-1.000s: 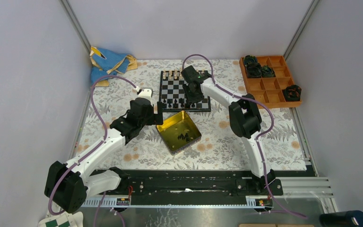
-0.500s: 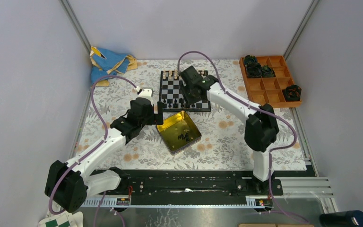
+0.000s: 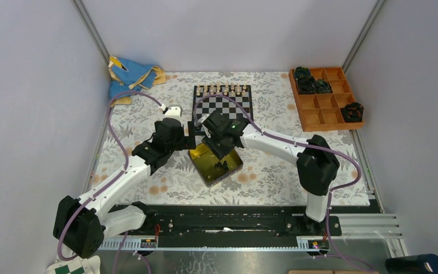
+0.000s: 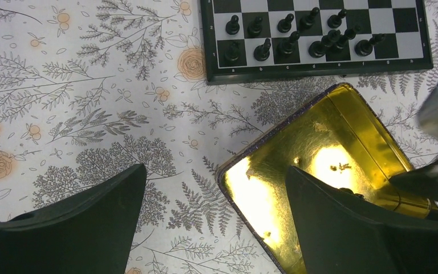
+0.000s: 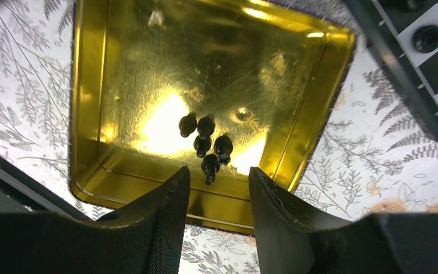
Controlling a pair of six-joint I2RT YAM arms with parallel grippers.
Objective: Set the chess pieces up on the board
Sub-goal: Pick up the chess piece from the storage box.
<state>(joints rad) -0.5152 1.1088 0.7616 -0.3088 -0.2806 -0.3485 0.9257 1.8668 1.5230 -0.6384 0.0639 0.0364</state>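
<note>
Right wrist view, chess pieces [image 5: 206,145] loose in tin [image 5: 148,63], right end effector [image 5: 218,172] released, left wrist view, board [image 4: 313,73] with black ranks, left end effector [image 4: 215,170] released.

Perhaps five chess pieces [image 5: 206,125] in one tin [image 5: 120,63]

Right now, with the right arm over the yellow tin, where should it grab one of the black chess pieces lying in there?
I'd take the piece nearest the right gripper, at the edge of the cluster. It seems to lie flat with its slim end clear of the others, so come straight down, jaws either side of that end, staying inside the tin wall.
</note>
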